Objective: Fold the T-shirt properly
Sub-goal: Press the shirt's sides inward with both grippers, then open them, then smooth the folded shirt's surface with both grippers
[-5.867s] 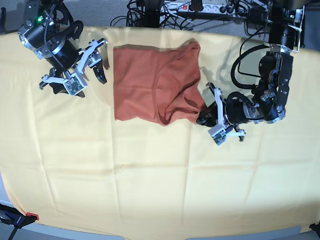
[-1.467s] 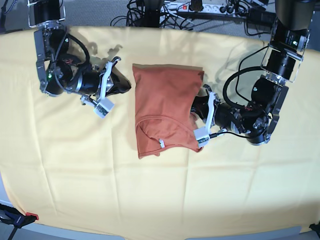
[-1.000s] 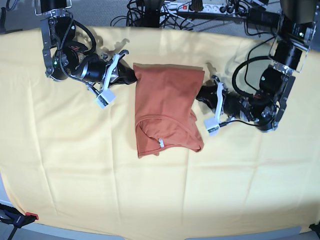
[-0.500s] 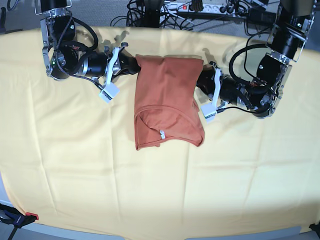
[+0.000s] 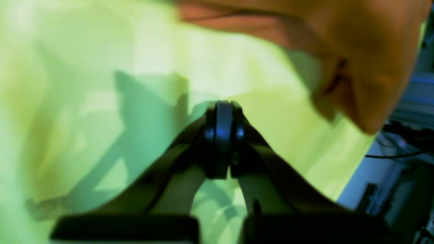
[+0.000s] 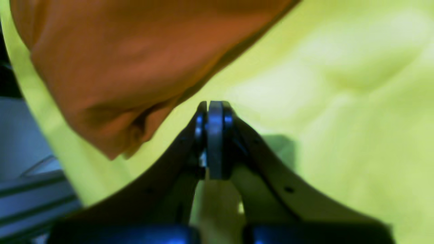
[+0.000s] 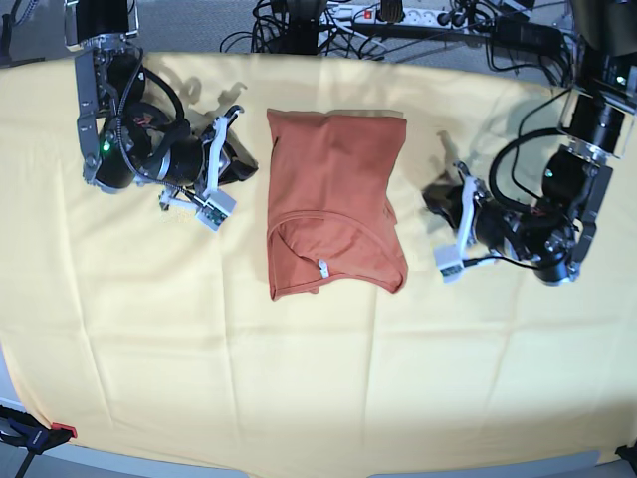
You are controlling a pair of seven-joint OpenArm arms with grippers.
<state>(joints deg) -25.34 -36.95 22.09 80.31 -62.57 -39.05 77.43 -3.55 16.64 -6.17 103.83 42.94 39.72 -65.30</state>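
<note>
The rust-orange T-shirt [image 7: 333,204] lies folded into a narrow upright rectangle at the table's middle back, its neckline and small white tag [image 7: 322,267] facing up near the lower edge. My right gripper [image 7: 249,164] is just left of the shirt, shut and empty, a small gap away from the cloth. My left gripper [image 7: 433,196] is further off to the shirt's right, also shut on nothing. The left wrist view has the shut fingertips [image 5: 220,108] over yellow cloth with the T-shirt [image 5: 356,51] at upper right. In the right wrist view the shut gripper [image 6: 210,105] sits below the T-shirt [image 6: 118,61].
A large pale yellow cloth [image 7: 299,378] covers the whole table. Cables and a power strip [image 7: 398,15] run behind the back edge. A red-tipped clamp [image 7: 40,435] sits at the front left corner.
Both grippers have come off the shirt's top corners and drawn outward, the left arm further. The shirt's upper edge has settled flat on the cloth.
</note>
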